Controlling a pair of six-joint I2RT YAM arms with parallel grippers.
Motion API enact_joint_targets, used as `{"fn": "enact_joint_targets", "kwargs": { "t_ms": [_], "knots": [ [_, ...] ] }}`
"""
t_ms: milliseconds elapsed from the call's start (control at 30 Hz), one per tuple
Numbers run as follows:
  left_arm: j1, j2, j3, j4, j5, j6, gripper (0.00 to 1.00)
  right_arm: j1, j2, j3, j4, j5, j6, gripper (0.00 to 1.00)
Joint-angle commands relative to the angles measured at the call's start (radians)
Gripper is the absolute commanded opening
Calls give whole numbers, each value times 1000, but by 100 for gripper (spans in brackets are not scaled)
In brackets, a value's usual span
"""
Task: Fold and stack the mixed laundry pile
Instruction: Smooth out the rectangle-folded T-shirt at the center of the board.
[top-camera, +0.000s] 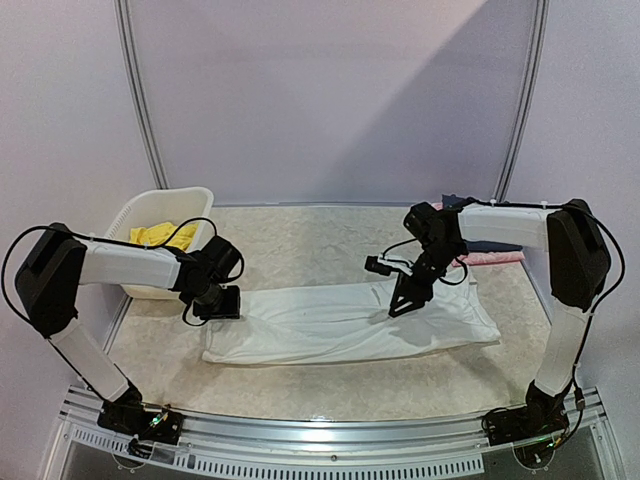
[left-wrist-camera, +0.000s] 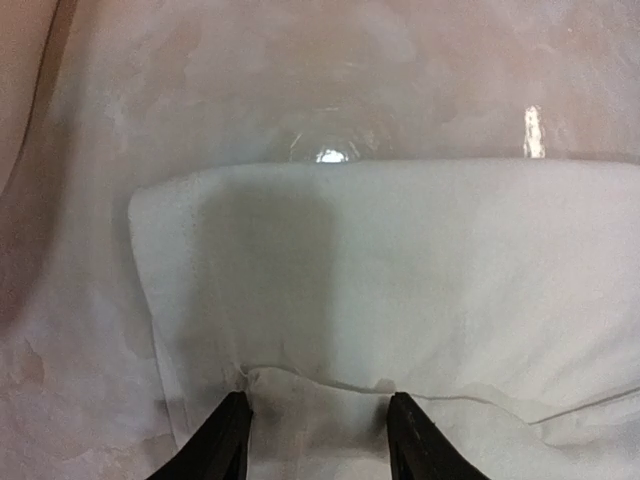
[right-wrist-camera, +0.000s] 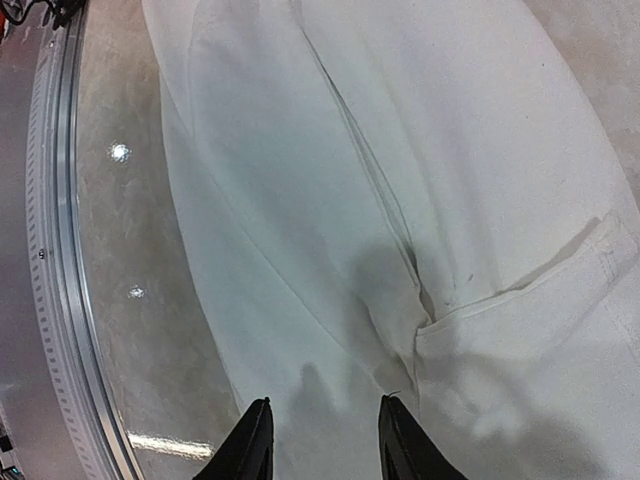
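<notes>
The white T-shirt (top-camera: 340, 325) lies on the desk (top-camera: 300, 240) as a long band folded lengthwise, running from the left arm across to the right; its near edge lies parallel to the metal rail (right-wrist-camera: 60, 250) at the desk's front. The left gripper (left-wrist-camera: 318, 400) is down at the band's left end with its fingers (left-wrist-camera: 230, 440) parted; their tips sit right at a folded hem, which puckers slightly beside each tip, and the cloth between them lies flat (no bunch is pinched up). The right gripper (right-wrist-camera: 322, 405) points down over the band right of its middle, fingers likewise parted with nothing between them; its shadow falls on the cloth beside a seam and a sleeve hem. The yellow shorts (top-camera: 160, 235) lie crumpled inside the white basket (top-camera: 175, 195) at the desk's far left, behind the left arm; a pink cloth (top-camera: 495, 258) lies at the far right, behind the right arm.
</notes>
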Motion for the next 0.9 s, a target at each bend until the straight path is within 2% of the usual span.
{"fn": "enact_joint_targets", "kwargs": {
  "t_ms": [0,200,400,533,600,767,867],
  "knots": [
    [16,2,14,-40,-60,36,47,9,20,-21,6,1,-10,37],
    [20,11,-12,-15,-35,37,41,7,25,-23,5,-2,-13,37],
    [22,16,-30,32,-5,39,27,8,24,-24,3,-2,-10,37],
    [22,26,-27,30,-8,46,26,8,25,-24,0,-1,-9,37],
    [22,20,-26,22,-17,46,22,7,23,-26,-1,0,-9,37],
    [22,-68,-32,-15,-73,32,1,9,24,-39,5,21,-16,36],
    [19,-165,-41,-53,-105,21,0,9,35,-61,15,29,-32,36]
  ]
}}
